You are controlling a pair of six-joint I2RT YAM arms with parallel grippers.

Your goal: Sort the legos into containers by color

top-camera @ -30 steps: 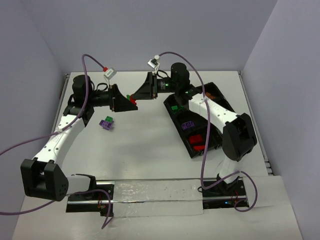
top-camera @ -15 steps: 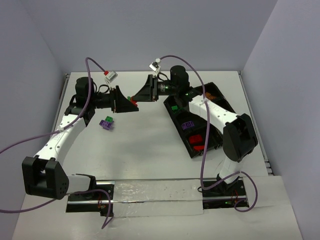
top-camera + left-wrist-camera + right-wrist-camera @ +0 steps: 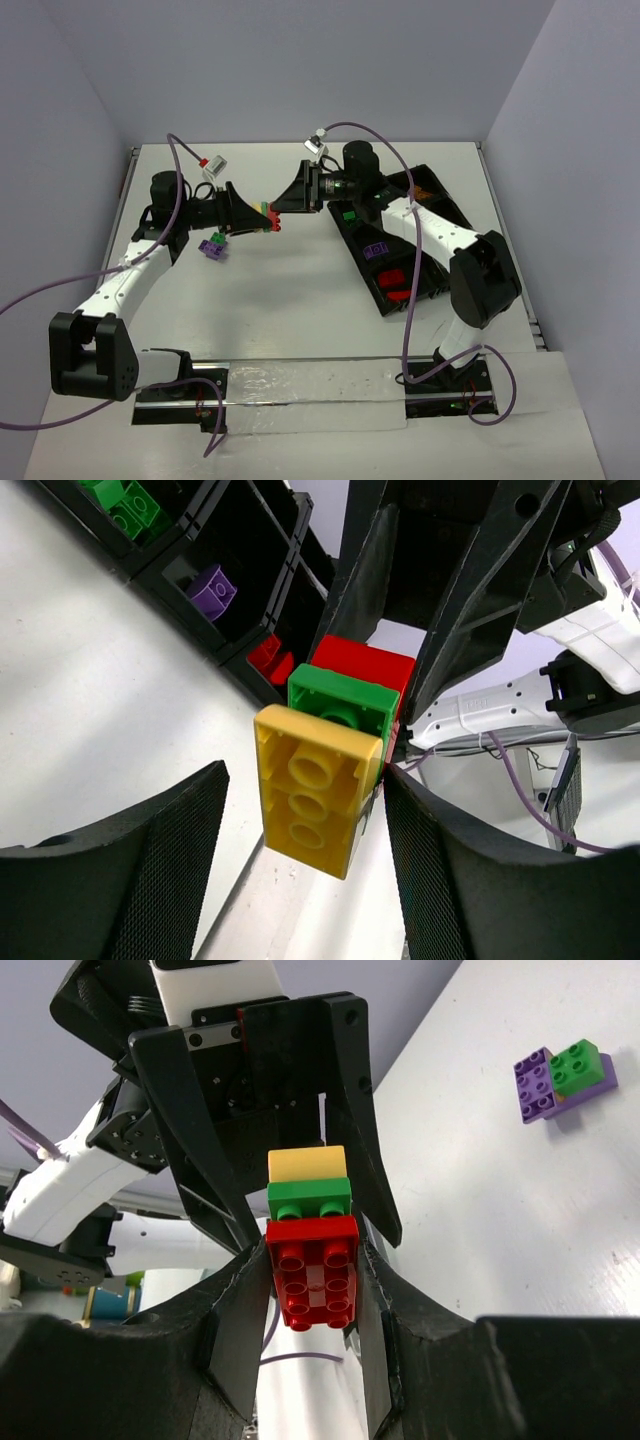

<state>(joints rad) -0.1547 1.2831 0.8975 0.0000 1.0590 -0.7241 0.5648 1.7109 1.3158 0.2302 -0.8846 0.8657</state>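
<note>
Plastic, likely light, stiff and slick, the red-green-yellow studded brick stack [image 3: 268, 214] hangs over the white worktop [image 3: 290, 300] near 11 o'clock, right pincer [image 3: 310, 1260] clamped on its red brick [image 3: 312, 1275], left pincer [image 3: 305, 780] gaping around the yellow brick [image 3: 315, 790], whose flat sides suit squeezing.

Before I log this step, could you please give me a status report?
Right gripper shut on stacked red, green and yellow plastic bricks, mid-air. Left gripper open, straddling the yellow end. No obstruction seen.
</note>
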